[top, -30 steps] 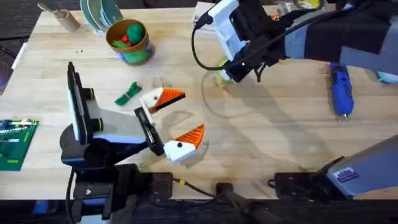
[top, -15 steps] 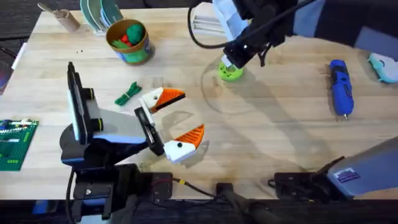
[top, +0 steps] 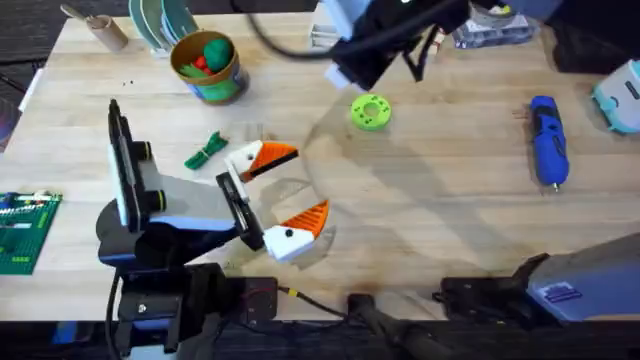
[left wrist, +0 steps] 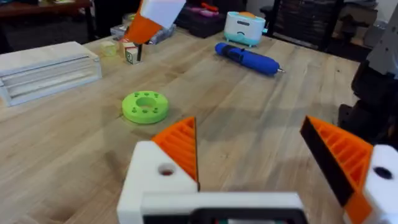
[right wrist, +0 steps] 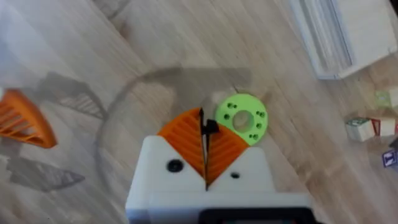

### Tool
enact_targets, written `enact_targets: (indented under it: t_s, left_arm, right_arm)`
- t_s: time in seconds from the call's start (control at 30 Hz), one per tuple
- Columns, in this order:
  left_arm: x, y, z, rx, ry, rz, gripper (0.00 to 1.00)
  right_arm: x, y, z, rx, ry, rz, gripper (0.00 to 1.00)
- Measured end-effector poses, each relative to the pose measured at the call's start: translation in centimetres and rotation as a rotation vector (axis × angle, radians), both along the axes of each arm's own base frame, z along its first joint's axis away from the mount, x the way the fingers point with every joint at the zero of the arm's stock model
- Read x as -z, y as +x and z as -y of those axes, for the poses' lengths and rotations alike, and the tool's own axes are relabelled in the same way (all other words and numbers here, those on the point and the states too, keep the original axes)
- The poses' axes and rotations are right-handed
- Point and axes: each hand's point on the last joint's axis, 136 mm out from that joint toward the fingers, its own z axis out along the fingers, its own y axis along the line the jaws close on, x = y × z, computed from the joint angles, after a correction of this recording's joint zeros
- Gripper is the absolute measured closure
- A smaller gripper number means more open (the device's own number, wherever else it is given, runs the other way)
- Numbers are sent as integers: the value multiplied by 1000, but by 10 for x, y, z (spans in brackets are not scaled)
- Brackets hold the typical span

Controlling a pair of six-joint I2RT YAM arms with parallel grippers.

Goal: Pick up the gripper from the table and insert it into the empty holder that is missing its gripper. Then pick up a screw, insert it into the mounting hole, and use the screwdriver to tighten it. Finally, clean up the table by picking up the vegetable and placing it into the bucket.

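Your right fingers (right wrist: 205, 146) pinch a small black screw (right wrist: 209, 128); left fingers (left wrist: 261, 155) gape; flat green toy vegetable (top: 206, 150) remains mid-table.

Your overhead cam sits above the arm bases, looking down and forward over the counter (top: 450, 200). Left wrist cam rides low, skimming across it. Right wrist cam stares down from higher up. All three catch the green ring-shaped disc (top: 371, 111) (left wrist: 145, 106) (right wrist: 242, 118).
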Motion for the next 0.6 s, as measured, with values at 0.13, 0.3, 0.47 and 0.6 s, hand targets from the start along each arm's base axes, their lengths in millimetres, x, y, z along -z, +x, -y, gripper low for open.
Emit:
enact_targets:
  t_s: [0.13,0.3,0.47,0.6]
  left_arm:
    - [0,0,0,0,0,0,8]
    - [0,0,0,0,0,0,8]
    - [0,0,0,0,0,0,8]
    - [0,0,0,0,0,0,8]
  right_arm:
    - [-12,-27,-35,-131,2,26,994]
    - [-28,-61,-72,-268,16,56,994]
    - [-49,-86,-96,-363,42,93,994]
    - [-54,-96,-104,-394,51,103,994]
